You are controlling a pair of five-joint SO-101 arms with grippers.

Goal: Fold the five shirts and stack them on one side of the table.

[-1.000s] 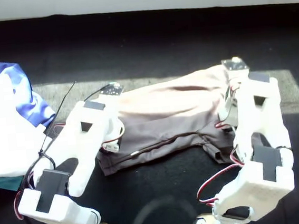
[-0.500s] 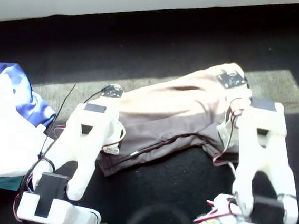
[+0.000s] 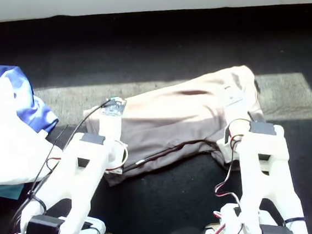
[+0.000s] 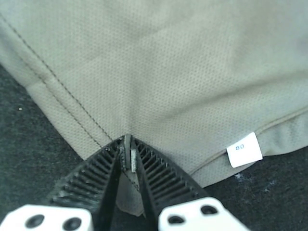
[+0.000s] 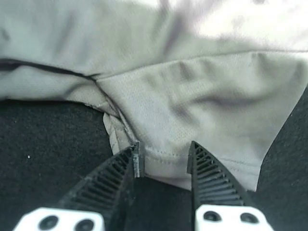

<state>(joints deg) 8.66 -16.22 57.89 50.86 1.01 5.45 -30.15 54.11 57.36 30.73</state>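
Note:
A tan shirt (image 3: 178, 120) lies partly folded across the middle of the black table (image 3: 154, 45), half in a sunlit band. My left gripper (image 4: 128, 158) is shut on the shirt's stitched edge (image 4: 72, 113) at its left end; in the high view this gripper (image 3: 112, 111) sits over the left corner. My right gripper (image 5: 162, 159) stands open at the shirt's right end with the hem (image 5: 168, 166) between its fingers, and in the high view it (image 3: 231, 97) hangs over the right side.
A heap of shirts, white (image 3: 3, 142) and blue (image 3: 24, 94) with a teal bit (image 3: 3, 191) below, lies at the table's left edge. A white size tag (image 4: 244, 149) sticks out of the tan shirt's seam. Bare black table stretches behind and to the right.
The right arm has drawn back toward the near edge. The right gripper opened at the shirt's right end. The shirt's left corner now lies spread out.

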